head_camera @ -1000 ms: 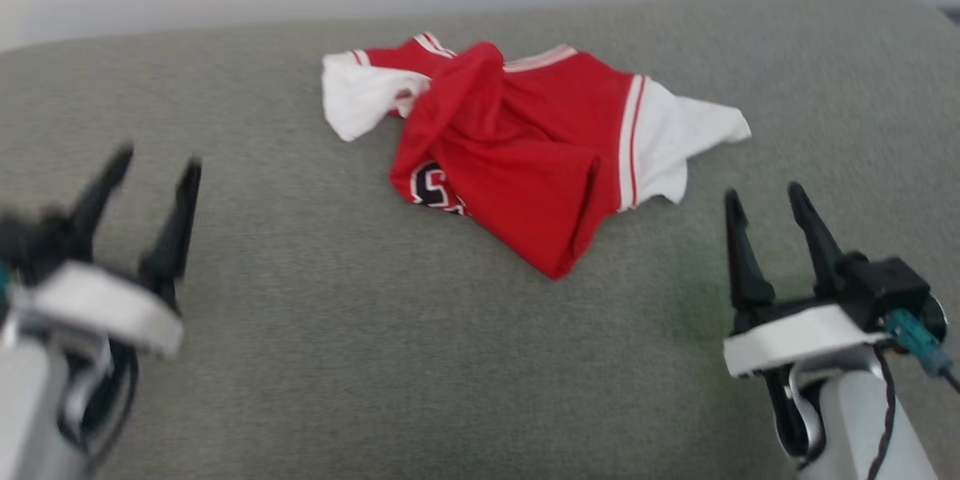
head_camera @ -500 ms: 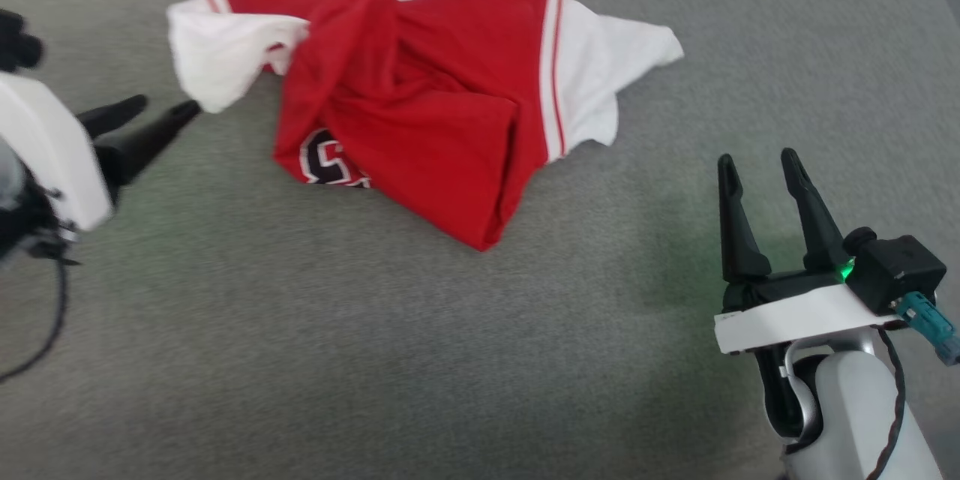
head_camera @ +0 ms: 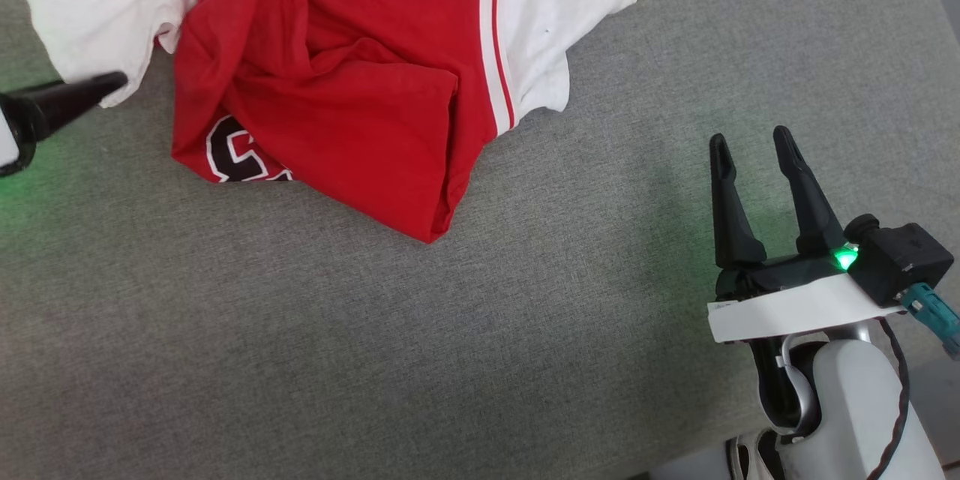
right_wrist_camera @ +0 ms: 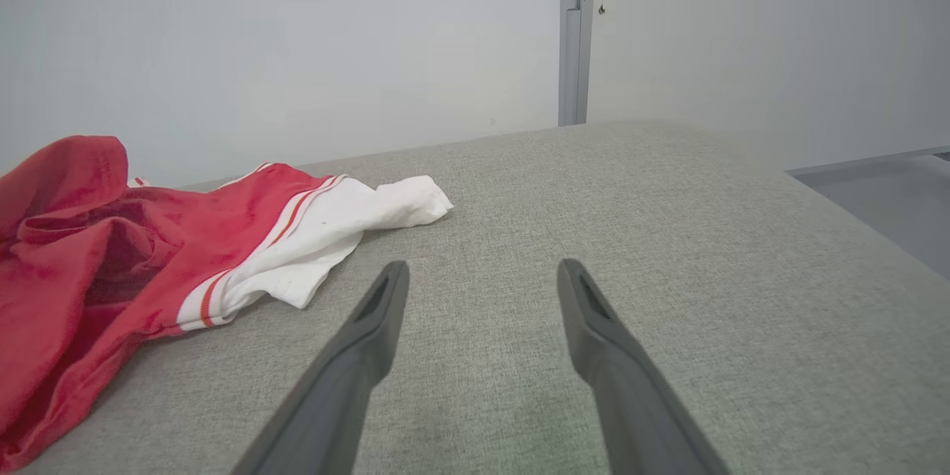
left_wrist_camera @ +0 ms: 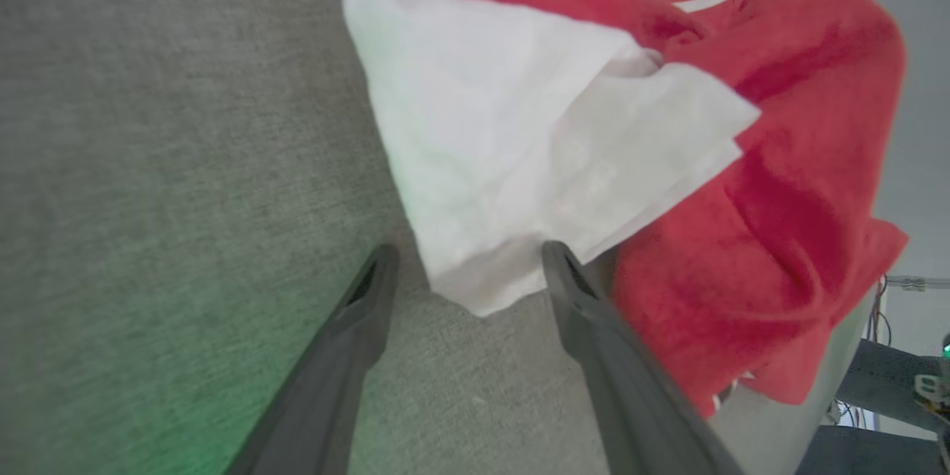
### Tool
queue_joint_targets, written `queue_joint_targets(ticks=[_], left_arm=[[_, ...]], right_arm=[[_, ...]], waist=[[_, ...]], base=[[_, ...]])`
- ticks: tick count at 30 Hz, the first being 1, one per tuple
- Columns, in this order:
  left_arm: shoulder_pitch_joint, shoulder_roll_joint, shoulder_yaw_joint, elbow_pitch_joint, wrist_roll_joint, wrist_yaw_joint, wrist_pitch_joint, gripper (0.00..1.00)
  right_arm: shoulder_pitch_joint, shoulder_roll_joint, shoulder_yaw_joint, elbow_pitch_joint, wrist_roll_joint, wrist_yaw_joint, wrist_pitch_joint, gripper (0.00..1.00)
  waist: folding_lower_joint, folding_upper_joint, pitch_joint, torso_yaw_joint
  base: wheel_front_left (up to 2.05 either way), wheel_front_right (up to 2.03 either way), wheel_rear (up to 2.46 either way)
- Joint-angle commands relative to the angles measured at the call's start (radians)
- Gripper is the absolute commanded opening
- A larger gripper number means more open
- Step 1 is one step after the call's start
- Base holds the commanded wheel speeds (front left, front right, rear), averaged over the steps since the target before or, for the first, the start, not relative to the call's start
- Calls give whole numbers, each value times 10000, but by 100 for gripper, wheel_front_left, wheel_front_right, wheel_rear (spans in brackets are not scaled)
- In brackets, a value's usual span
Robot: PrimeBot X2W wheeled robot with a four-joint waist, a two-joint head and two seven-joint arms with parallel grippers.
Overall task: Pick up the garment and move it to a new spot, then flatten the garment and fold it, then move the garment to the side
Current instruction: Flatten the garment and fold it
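Crumpled garment (head_camera: 330,90) on the grey counter (head_camera: 525,315), head view. The garment lies in the upper left of the view, its long axis running left to right from one white sleeve (head_camera: 90,30) to the other (head_camera: 555,22), with the collar side on the far edge, away from the robot. A folded red corner (head_camera: 431,229) points toward the robot. The body is soft matte red knit, bunched into thick rounded folds. The sleeves are thin white cloth with red-and-white striped trim at the seams. Part of the dark, white-outlined lettering (head_camera: 236,157) shows at the near left edge. The counter is covered in a coarse woven grey fabric and tinted green beside the left pincer (left_wrist_camera: 466,256). This pincer's long, dark, tapering fingers stand apart, and the hem of the left sleeve lies between their tips in the left wrist view; whether they touch the cloth cannot be told. The right pincer (head_camera: 750,139) also stands with fingers apart and empty, over bare counter, apart from the right sleeve.
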Motion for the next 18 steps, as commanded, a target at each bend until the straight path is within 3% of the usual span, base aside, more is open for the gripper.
queue_joint_targets(ticks=[1,2,3,4,13,18], left_arm=[[-118,-98,40,88,-252,18,-56,84],[-136,-113,57,100,-359,18,-34,51],[-174,-101,43,84,-416,18,-45,42],[-217,-106,45,45,-471,18,-116,2],[-205,-86,54,-145,-914,18,-292,0],[208,780,-426,-433,-236,18,-291,0]], right_arm=[[-56,0,-27,-75,81,-7,-48,100],[-72,0,-30,-76,70,-7,-48,100],[-97,0,-25,-68,50,-7,-48,100],[-125,0,-18,-56,26,-7,-48,100],[-257,-3,-111,72,-154,-7,-48,100],[-273,-3,-157,217,-254,-7,-48,100]], waist=[[0,0,69,-16],[0,0,74,-3],[0,0,74,18],[0,0,74,46],[0,0,-140,488],[0,0,-343,767]], base=[[0,0,0],[0,0,0],[0,0,0],[0,0,0],[0,0,0],[0,0,0]])
